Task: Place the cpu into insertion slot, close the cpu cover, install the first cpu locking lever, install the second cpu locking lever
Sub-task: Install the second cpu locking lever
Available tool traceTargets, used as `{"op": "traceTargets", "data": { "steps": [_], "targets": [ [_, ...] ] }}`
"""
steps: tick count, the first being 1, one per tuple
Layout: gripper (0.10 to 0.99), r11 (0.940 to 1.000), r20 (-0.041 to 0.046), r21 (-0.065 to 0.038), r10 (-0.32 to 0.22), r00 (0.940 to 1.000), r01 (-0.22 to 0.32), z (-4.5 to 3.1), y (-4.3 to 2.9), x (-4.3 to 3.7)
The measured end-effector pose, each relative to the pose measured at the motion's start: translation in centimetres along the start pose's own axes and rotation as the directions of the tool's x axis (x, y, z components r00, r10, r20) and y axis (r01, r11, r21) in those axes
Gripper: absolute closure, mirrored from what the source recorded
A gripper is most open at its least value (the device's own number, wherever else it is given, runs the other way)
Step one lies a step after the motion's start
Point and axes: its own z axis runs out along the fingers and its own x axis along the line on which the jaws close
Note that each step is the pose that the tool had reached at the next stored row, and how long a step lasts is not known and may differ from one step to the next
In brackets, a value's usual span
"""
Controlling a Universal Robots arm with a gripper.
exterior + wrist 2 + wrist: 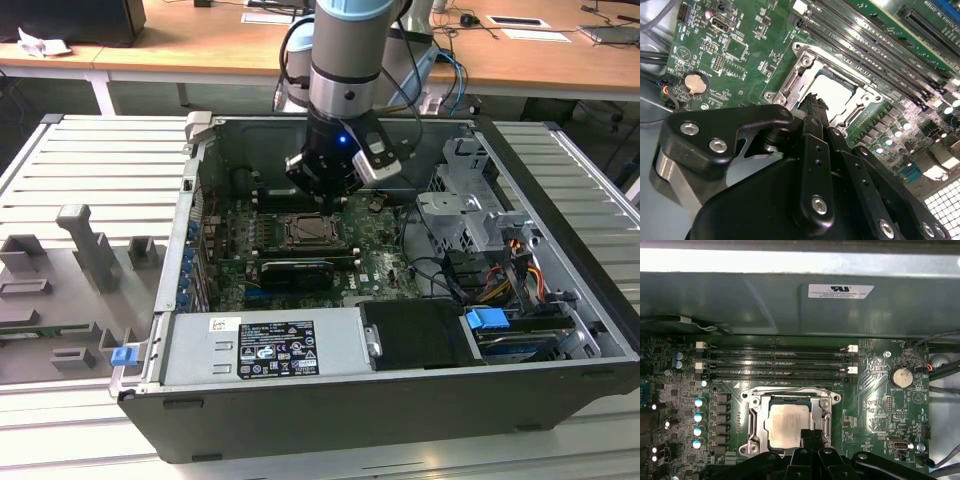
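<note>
Black linkage of the jaws (812, 107) crowds the second wrist view, the 2 fingertips pressed together and holding nothing, their tip just above the edge of the cpu cover (790, 402). That silver frame lies flat over the insertion slot (308, 232), and the cpu (788, 425) sits inside it, its pale top showing through the opening. Green circuit board (880, 410) surrounds the socket, with 4 long memory slots (777, 360) beside it. On the table (90, 180), the open computer case (400, 400) holds all this.
</note>
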Motion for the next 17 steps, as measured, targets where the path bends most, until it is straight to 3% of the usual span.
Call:
{"op": "traceTargets", "data": {
  "steps": [5,10,17],
  "targets": [
    [0.98,1.0,0.0,0.0,0.0,1.0,0.0,-0.03,-0.86,0.02],
    [0.98,0.9999,-0.0059,0.0,-0.015,0.9999,0.015,0.6,-1.73,0.03],
    [0.98,0.9998,-0.006,0.001,-0.017,0.9998,0.017,0.55,-3.15,0.08]
  ]
}}
